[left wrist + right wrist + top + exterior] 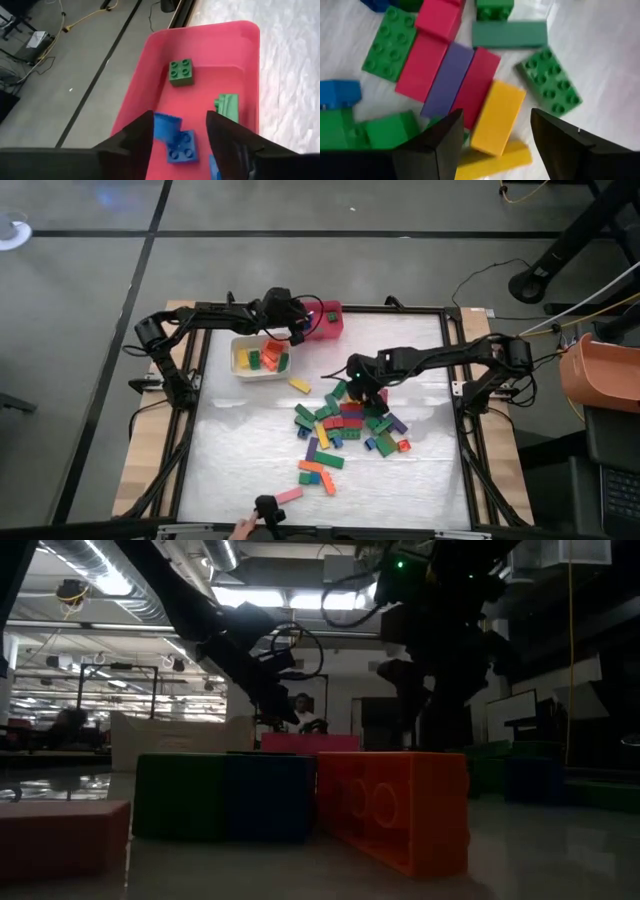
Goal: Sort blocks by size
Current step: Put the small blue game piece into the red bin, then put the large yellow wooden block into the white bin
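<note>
Hovering over the red bin (pixel 240 35) at the far side, left gripper (pixel 180 132) spread above small blocks (pixel 181 71) inside; right gripper (pixel 492 135) spread over the central block pile (pixel 345 425).

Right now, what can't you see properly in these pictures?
- High view: the red bin is partly covered by the left gripper, so its contents are hidden.
- Left wrist view: a blue block between the fingers, held or loose cannot be told.
- Low view: the orange block and its neighbours hide the pile behind.
- Right wrist view: the yellow block runs beneath the right gripper.
</note>
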Action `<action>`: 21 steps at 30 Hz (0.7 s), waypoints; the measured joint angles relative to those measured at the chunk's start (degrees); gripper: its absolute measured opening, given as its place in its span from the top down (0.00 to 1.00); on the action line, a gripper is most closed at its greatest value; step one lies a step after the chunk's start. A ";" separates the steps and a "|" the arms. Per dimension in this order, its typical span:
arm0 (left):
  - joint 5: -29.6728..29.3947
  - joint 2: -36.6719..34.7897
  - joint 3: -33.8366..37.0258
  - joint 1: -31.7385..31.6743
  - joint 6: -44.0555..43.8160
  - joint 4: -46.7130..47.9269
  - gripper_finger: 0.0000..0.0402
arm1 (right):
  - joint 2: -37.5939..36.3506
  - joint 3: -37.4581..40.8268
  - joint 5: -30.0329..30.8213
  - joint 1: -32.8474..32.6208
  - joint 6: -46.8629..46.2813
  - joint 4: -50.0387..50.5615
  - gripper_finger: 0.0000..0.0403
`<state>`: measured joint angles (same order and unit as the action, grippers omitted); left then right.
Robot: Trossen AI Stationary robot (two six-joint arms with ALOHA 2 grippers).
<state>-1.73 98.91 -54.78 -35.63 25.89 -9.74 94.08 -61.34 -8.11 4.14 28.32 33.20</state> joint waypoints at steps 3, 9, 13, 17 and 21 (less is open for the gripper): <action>0.01 -0.02 0.00 0.40 -1.42 -0.02 0.53 | 0.02 1.20 4.98 -1.35 -2.08 -2.56 0.44; 0.01 -0.05 0.00 1.74 -1.73 0.49 0.51 | 0.04 2.99 6.59 -1.09 -9.71 -3.19 0.44; 0.01 -0.07 0.00 3.34 -1.82 0.63 0.52 | 0.04 4.35 5.55 -1.17 -11.38 -3.60 0.44; 0.01 -0.09 0.00 5.04 -1.47 0.73 0.52 | 0.04 5.28 5.55 -1.15 -13.18 -3.86 0.44; 0.01 -0.44 0.00 6.67 -1.49 0.81 0.52 | 0.07 6.24 5.55 -1.15 -13.34 -6.33 0.44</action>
<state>-1.72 98.47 -54.78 -28.96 24.40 -8.93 94.15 -55.10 -2.57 2.98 14.98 26.86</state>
